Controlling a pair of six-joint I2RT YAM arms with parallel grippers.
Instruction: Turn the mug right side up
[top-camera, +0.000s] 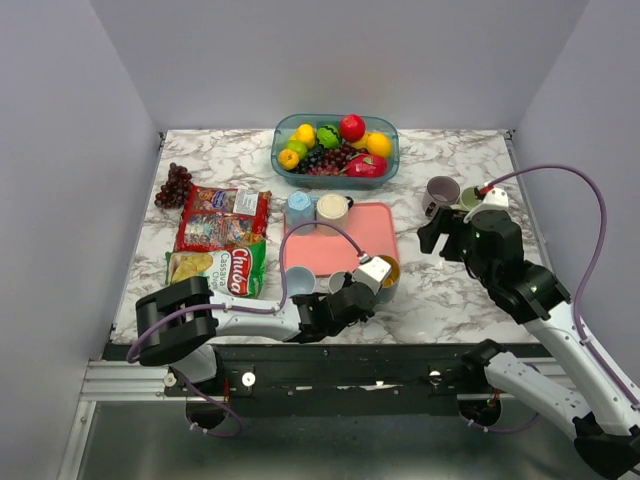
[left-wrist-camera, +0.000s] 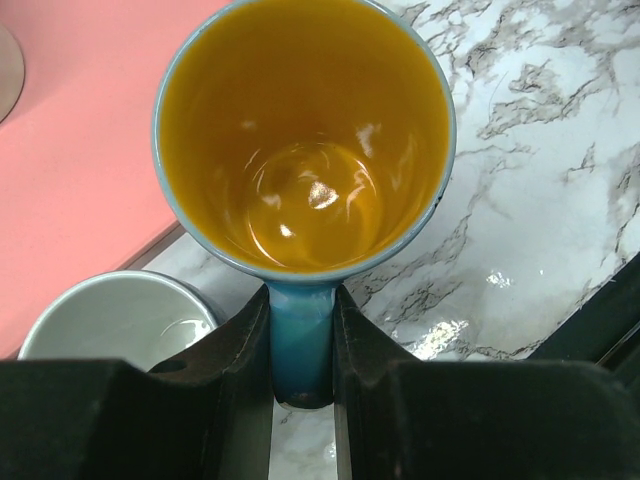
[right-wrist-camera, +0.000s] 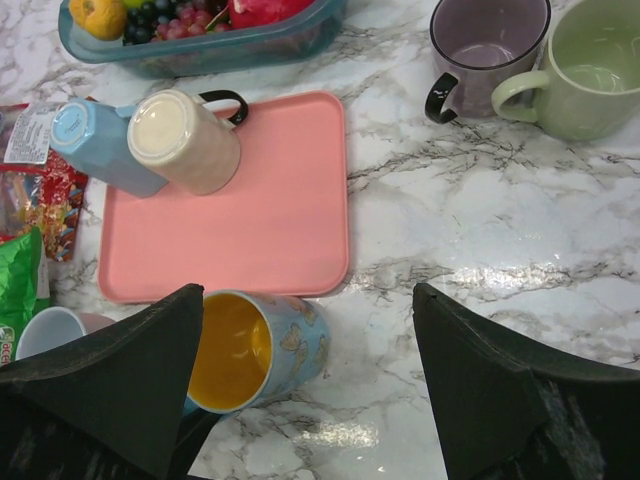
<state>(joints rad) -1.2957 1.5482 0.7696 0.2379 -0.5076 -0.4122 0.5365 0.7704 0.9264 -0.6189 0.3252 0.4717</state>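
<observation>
Target mug (blue outside, orange inside) is upright at the near right corner of the pink tray, mouth facing up. Can't tell if it rests on the tabletop.

Left gripper is pinching the mug's handle between both fingers.

Nearby:
- Two pale mugs, mouths up, just beside the target on its left.
- Blue mug and cream mug, bases up, touching at the tray's far left corner.
- Purple mug and green mug, upright side by side, far right.
- Fruit tub at the back.
- Grapes and three snack bags on the left.

That makes seven mugs.

Left arm lies low along the near edge, reaching rightward. Right arm is raised. Right gripper is spread wide and holding nothing, over bare tabletop right of the tray, near the purple mug.
</observation>
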